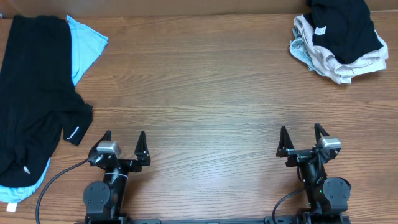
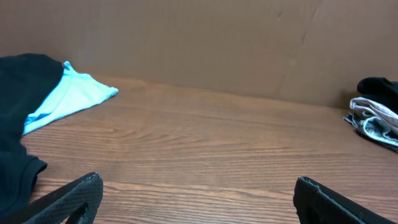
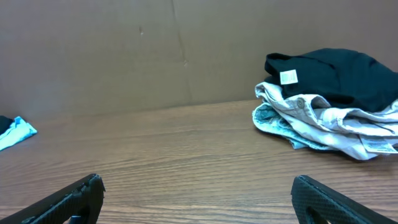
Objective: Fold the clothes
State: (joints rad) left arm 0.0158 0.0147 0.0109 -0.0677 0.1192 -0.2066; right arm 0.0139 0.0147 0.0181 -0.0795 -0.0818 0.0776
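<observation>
The left gripper [image 1: 124, 134] at seven o'clock and the right gripper [image 1: 301, 128] at five are resting with fingers spread and empty, while the black garment [image 1: 31, 93] is lying at nine o'clock and a crumpled pile [image 1: 339, 46] is sitting at two.

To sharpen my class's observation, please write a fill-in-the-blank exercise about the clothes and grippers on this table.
Under the large black garment lies a second garment, coloured light ____.
The left gripper and right gripper both stand ____.
In the pile, the top garment is ____.
Missing words: blue; open; black.
</observation>
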